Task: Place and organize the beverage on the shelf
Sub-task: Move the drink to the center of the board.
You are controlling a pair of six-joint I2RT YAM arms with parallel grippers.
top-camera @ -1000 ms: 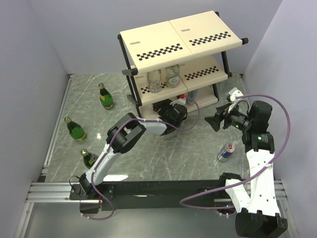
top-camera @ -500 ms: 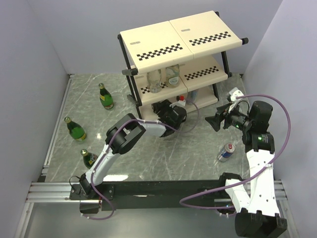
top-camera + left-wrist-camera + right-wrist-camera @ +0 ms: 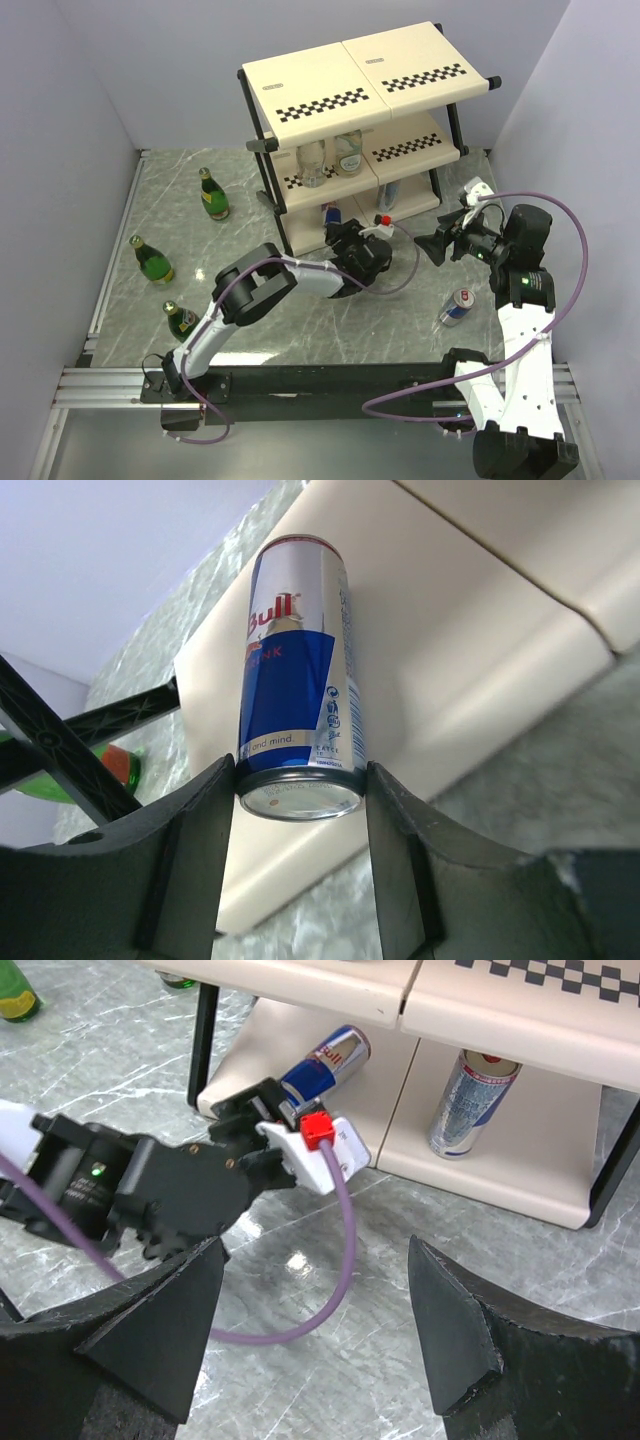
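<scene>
Gripping slim metal can point(image 3: 297, 670), smooth cream shelf point(image 3: 480, 650)

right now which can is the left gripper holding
The tilted can over the shelf's bottom-left bay. A second can stands in the right bay; the third can is on the table.
</scene>
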